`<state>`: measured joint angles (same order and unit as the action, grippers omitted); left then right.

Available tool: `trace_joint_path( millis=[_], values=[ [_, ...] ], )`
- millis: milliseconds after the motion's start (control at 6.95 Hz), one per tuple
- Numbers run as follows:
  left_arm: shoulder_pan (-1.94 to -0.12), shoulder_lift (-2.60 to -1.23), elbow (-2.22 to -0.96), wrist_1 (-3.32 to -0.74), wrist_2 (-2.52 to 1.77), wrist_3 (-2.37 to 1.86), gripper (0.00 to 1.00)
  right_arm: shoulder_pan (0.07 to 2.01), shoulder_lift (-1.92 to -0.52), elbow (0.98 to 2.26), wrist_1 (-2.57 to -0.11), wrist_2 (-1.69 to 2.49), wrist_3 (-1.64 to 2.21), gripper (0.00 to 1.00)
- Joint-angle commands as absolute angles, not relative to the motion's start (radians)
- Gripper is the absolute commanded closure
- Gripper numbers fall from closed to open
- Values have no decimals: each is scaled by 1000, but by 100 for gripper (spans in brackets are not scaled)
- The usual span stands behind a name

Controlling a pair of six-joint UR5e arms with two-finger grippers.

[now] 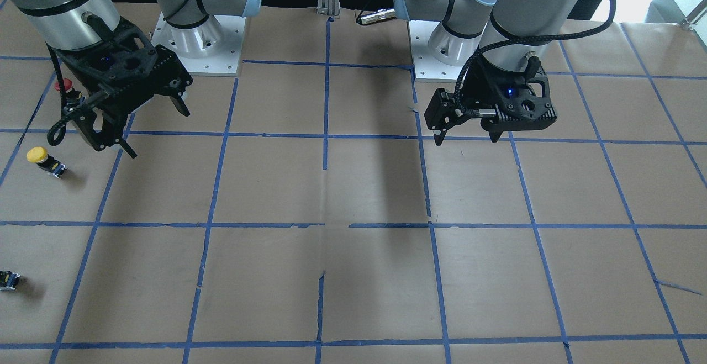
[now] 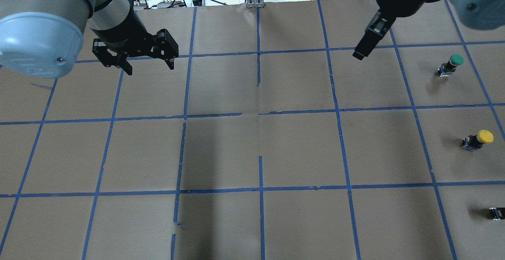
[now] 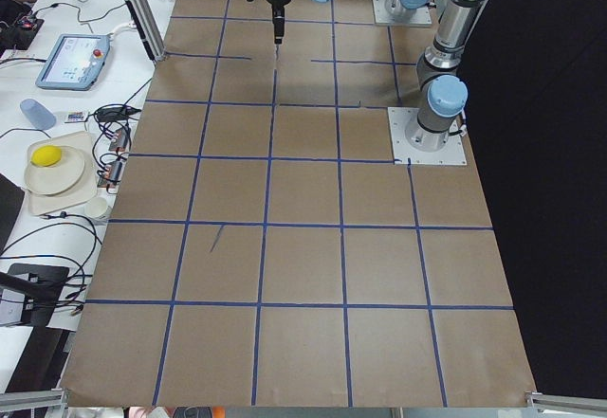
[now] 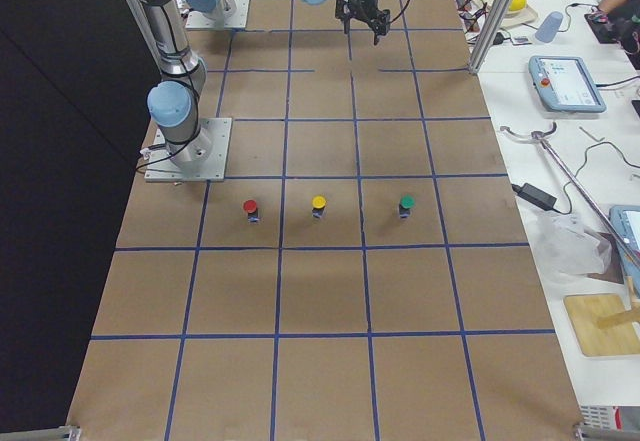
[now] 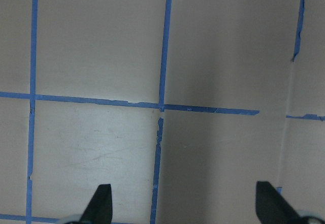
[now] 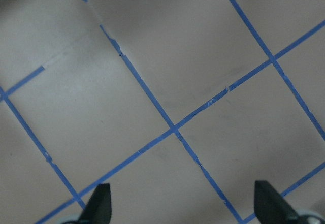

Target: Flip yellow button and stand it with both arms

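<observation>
The left gripper [image 2: 150, 68] hangs over the table [image 2: 300, 149], on the far side of it from the yellow button [image 2: 479, 139]. Its fingers [image 5: 101, 206] are spread wide, with only brown paper and blue tape lines under them. They hold and touch nothing.

The right gripper [image 2: 361, 55] hangs much closer to the yellow button but still well apart from it, and further from the robot's base. The overhead view shows it edge-on. In its wrist view both fingers [image 6: 99, 203] stand wide apart over a tape crossing, and they grip nothing.

The yellow button stands on the paper near the table's right end. In the right side view it looks upright, with its cap on top. It is the middle one in a row of three. The green button [image 2: 451, 64] is beside it on the side away from the robot's base. The red button [image 1: 65, 89] is beside it on the base side, and in the front view it sits just past the right gripper's body.

Beyond the side of the table opposite the robot's base, a bench holds a tablet [image 4: 567, 83]. Its screen text is too small to read.
</observation>
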<state>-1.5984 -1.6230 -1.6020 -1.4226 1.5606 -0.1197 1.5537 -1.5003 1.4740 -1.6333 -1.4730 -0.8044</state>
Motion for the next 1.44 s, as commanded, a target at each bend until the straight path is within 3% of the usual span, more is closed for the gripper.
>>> trace_joint_path(
  millis=[0,575,1295],
  values=[
    [-1598,-1623,-1600,-1427,1560,-120,0,1569,-1512,1425,-1595,-1474,-429,0],
    [-1600,-1621,-1600,-1428,1557,-120,0,1572,-1594,1419,-1421,-1514,54,0],
    [-1574,-1565,-1585,-1523,1520,-26,0,1598,-1592,1437,-1474,-1531,46,0]
  ],
)
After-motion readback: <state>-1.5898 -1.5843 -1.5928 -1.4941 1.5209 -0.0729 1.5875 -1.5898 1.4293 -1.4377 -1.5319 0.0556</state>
